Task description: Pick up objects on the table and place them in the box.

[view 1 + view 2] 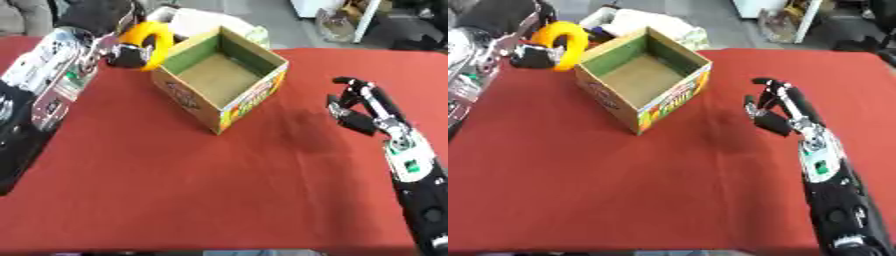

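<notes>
Red-covered bench (175,190): left robot hand (127,52), fingers curled around a yellow ring (156,37), seemingly light and rigid, carries it beside the box (219,75); right robot hand (354,107) idles, relaxed.

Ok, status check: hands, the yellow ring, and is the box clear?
Left hand shut on yellow ring, beside the box, not yet over it. Right hand idle above cloth, holding nothing. Box open, looks empty, nothing blocking.
</notes>
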